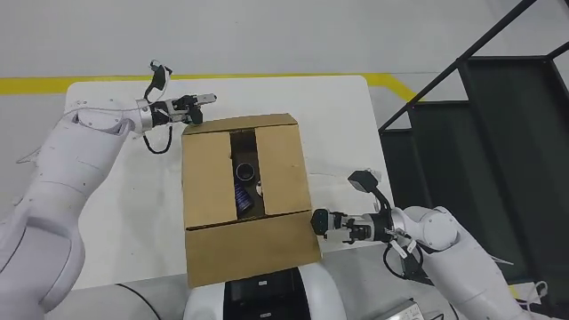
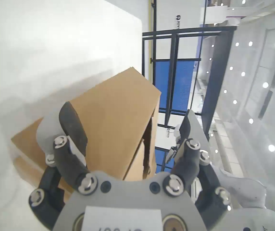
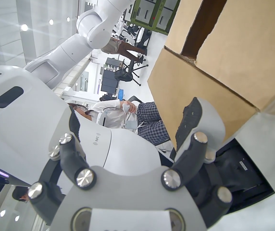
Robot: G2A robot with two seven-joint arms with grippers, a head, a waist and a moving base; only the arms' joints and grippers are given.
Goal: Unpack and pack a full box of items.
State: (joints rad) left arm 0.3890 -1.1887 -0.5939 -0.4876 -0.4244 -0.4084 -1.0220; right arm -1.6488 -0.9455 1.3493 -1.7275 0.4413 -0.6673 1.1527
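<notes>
Two brown top flaps of the cardboard box (image 1: pixel 213 187), standing mid-table (image 1: pixel 338 124), leave a dark slit between them. Dark blue items (image 1: pixel 243 197) inside are hard to identify. The left end effector (image 1: pixel 206 100) sits spread at the box's 11 o'clock corner. The right end effector (image 1: pixel 317 221), also spread, is at its 4 o'clock corner.

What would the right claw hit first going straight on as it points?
Most likely the cardboard box: the right claw, open, points along its near side, a finger at the folded-out near flap. The gap looks small, but depth is unclear.
</notes>
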